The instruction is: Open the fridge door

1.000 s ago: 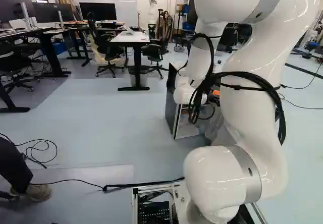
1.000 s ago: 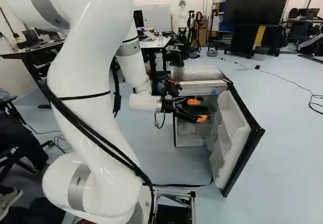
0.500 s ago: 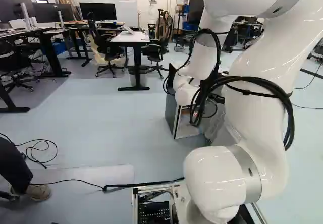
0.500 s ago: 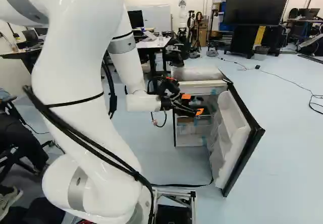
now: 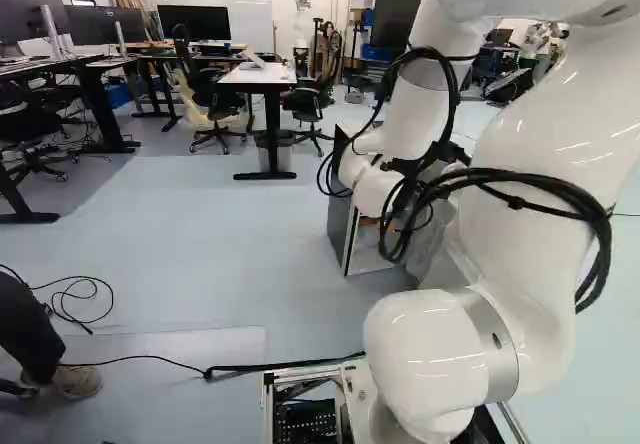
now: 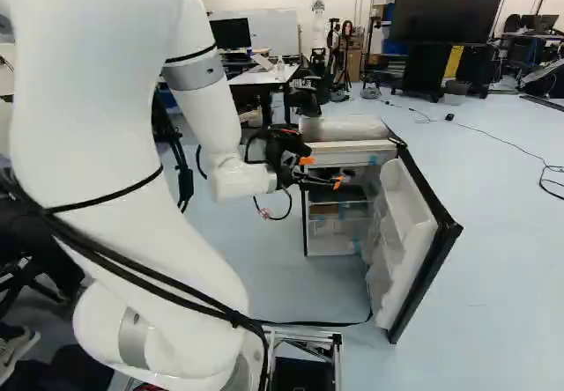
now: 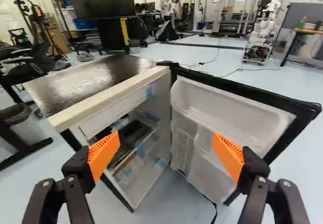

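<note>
In the right base view my gripper point(image 6: 322, 172) is held in front of the fridge's opening, near its top front edge. The wrist view shows the gripper point(image 7: 165, 156) open, its orange pads wide apart with nothing between them. Beyond it stands a small fridge point(image 7: 113, 100) with a dark top and lit shelves. Its door point(image 6: 407, 237) is swung wide open, black outside with white bins on the inner face. The door's inner side point(image 7: 227, 110) is ahead of the gripper, and neither finger appears to touch it. In the left base view the arm hides most of the fridge point(image 5: 341, 229).
Behind the fridge are a white desk point(image 5: 258, 74), office chairs point(image 5: 215, 99) and a large dark screen point(image 6: 448, 5). Another robot point(image 7: 260, 35) stands far off. A cable point(image 6: 317, 323) runs along the floor by the door's foot. A person's leg point(image 5: 35, 339) shows at one side.
The arm has drawn the gripper back and up from the fridge's opening, its wrist turning. The base, fridge and open door have stayed where they were.
</note>
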